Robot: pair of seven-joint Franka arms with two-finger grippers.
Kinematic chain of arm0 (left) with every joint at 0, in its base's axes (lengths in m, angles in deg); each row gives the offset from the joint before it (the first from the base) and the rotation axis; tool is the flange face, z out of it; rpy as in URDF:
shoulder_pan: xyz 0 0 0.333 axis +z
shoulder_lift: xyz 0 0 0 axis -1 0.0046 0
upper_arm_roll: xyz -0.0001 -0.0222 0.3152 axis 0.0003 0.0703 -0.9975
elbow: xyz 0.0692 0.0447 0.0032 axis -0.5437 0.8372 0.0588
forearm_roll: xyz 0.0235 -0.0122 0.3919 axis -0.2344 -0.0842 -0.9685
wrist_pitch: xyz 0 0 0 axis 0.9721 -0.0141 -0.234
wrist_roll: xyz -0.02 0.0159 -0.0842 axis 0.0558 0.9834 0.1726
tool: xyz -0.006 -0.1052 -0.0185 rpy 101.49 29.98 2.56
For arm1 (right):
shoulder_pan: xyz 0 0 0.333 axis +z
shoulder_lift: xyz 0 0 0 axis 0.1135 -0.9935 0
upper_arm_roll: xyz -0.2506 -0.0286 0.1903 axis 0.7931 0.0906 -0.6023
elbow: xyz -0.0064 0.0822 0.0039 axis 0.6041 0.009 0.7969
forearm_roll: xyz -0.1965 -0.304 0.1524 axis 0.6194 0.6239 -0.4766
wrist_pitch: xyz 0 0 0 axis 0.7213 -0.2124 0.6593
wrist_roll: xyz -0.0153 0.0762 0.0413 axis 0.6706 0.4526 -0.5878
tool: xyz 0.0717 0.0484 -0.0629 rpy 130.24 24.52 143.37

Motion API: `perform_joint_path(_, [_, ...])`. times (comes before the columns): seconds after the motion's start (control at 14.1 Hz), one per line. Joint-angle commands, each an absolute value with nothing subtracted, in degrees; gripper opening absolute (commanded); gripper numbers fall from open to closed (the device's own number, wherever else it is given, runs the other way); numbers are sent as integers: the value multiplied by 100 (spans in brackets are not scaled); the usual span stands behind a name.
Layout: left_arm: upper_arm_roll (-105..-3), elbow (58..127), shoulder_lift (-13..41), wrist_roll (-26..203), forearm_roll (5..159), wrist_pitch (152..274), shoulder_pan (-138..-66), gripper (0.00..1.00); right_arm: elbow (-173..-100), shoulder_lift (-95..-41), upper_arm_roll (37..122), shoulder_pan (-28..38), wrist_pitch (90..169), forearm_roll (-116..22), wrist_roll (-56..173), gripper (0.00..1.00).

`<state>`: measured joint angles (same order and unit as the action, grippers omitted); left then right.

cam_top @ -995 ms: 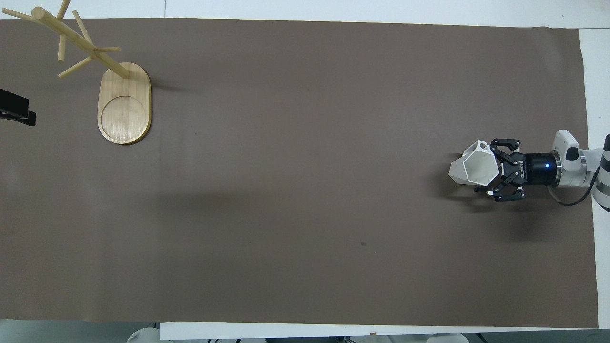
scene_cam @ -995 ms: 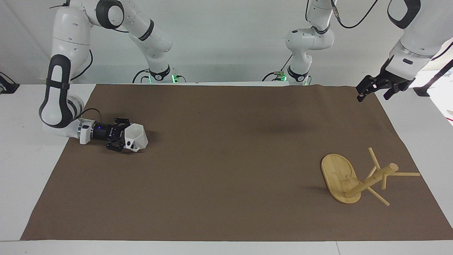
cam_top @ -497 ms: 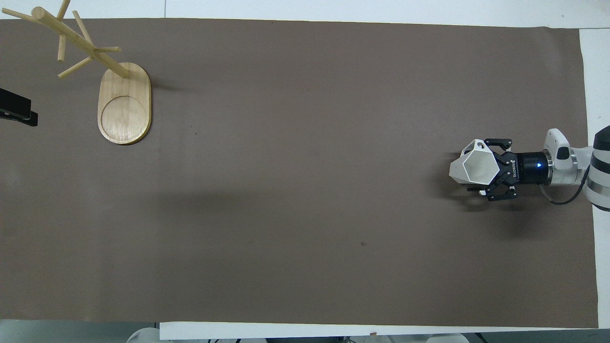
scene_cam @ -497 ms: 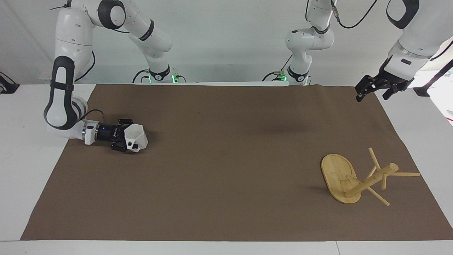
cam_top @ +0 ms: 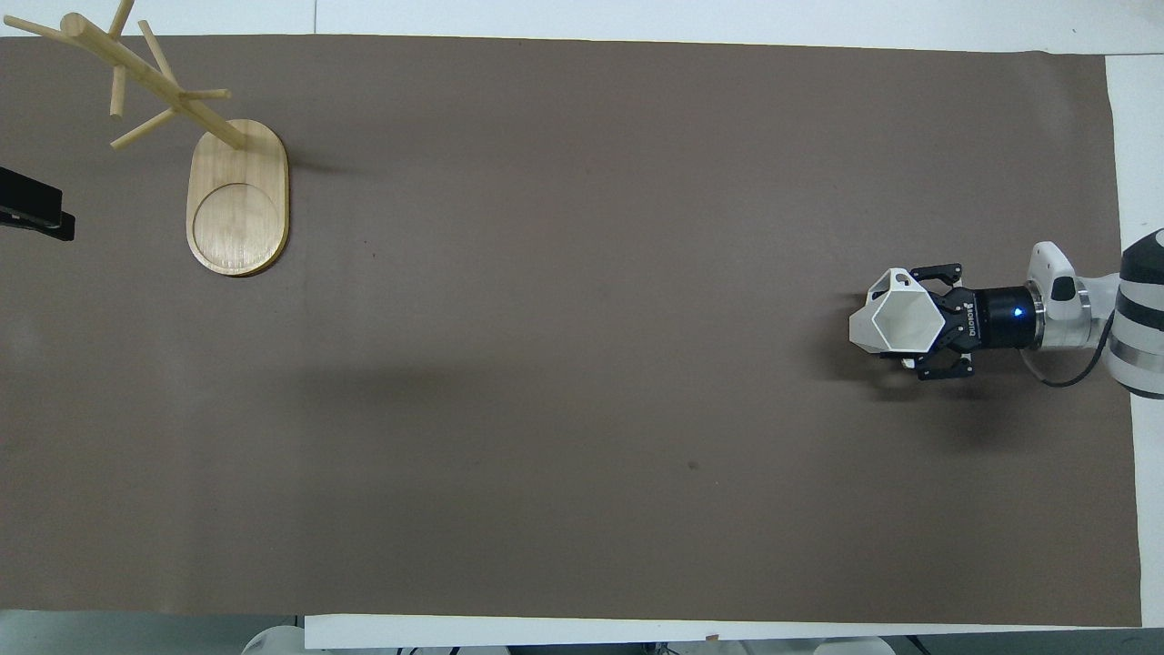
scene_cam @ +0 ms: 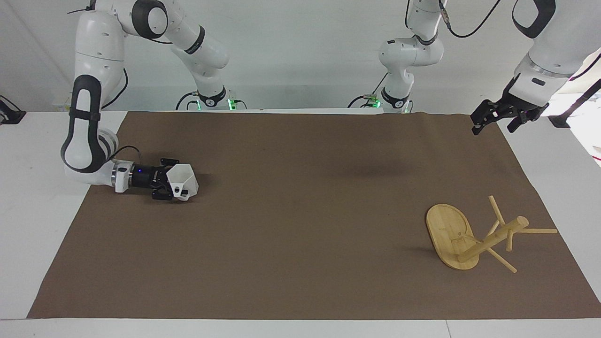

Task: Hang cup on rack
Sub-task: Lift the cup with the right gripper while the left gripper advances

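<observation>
The white faceted cup (scene_cam: 183, 181) sits low at the right arm's end of the brown mat, mouth turned upward (cam_top: 895, 321). My right gripper (scene_cam: 172, 185) lies almost level beside it and is shut on the cup's wall (cam_top: 915, 326). The bamboo rack (scene_cam: 488, 239) stands upright on its oval base (cam_top: 236, 200) near the left arm's end, with nothing on its pegs. My left gripper (scene_cam: 493, 126) hangs open in the air over the mat's corner at the left arm's end. Only its black edge (cam_top: 32, 214) shows in the overhead view.
A brown mat (scene_cam: 300, 225) covers most of the white table (scene_cam: 33, 150). Between the cup and the rack the mat is bare. Both arm bases stand at the robots' edge of the table.
My right gripper has closed from open onto the cup's wall. The cup's tilt has hardly changed. The left gripper has hardly moved.
</observation>
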<state>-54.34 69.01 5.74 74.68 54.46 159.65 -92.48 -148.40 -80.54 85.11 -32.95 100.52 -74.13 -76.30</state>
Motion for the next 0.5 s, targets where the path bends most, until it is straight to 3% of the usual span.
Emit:
perform_joint_path(0.0, [-5390,7025,447,7484,5371,15983,-9509,100,-14749,-7907,8282,-3209,9884,-7593,-7357,37])
perform_joint_path(0.28, [-5390,7033,456,7615,5609,16149,-9729,100,-14679,-7740,7396,-3174,9935,-8206,-6679,37])
perform_joint_path(0.43, [-5390,7051,482,8393,5600,16194,-10167,100,-14626,-7688,7138,-2799,10268,-8594,-6417,37])
